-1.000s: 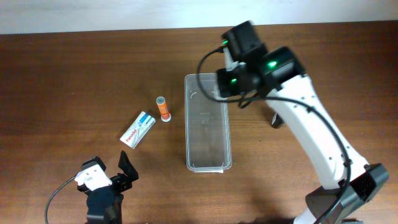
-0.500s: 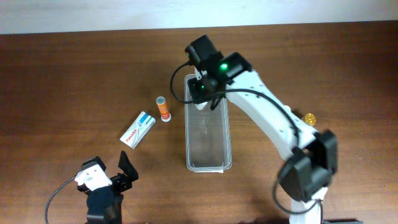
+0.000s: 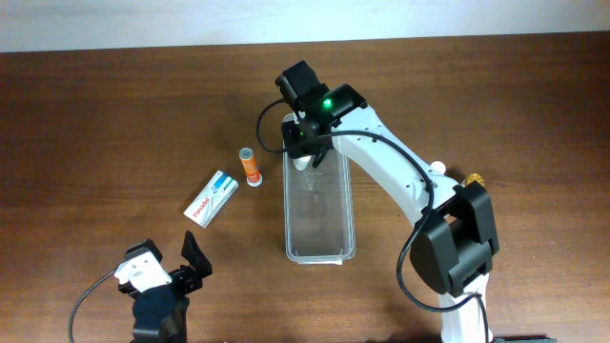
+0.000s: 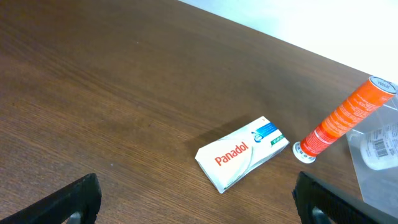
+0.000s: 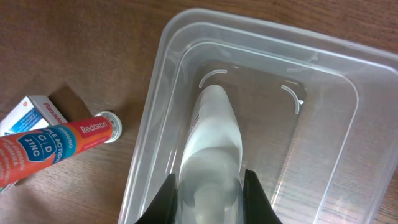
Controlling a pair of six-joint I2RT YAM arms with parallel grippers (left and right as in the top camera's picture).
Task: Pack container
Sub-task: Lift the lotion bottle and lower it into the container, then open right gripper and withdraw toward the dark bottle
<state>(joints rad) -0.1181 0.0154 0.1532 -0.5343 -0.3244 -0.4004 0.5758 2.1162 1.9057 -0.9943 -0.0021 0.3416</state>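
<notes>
The clear plastic container [image 3: 319,205] lies lengthwise at the table's middle; it also shows in the right wrist view [image 5: 311,124]. My right gripper [image 5: 210,186] is shut on a white squeeze bottle [image 5: 211,140] and holds it over the container's far end [image 3: 310,157]. An orange Redoxon tube [image 3: 251,167] and a white Panadol box [image 3: 211,198] lie left of the container. Both show in the left wrist view, the tube [image 4: 342,115] and the box [image 4: 242,152]. My left gripper [image 4: 196,202] is open and empty near the front left edge [image 3: 186,267].
A small gold object [image 3: 472,179] lies on the wooden table right of the right arm. The table's far edge meets a white wall [image 3: 143,19].
My right arm has swung left from the table's right side, carrying the white bottle over the container's far end. The left arm has not moved.
</notes>
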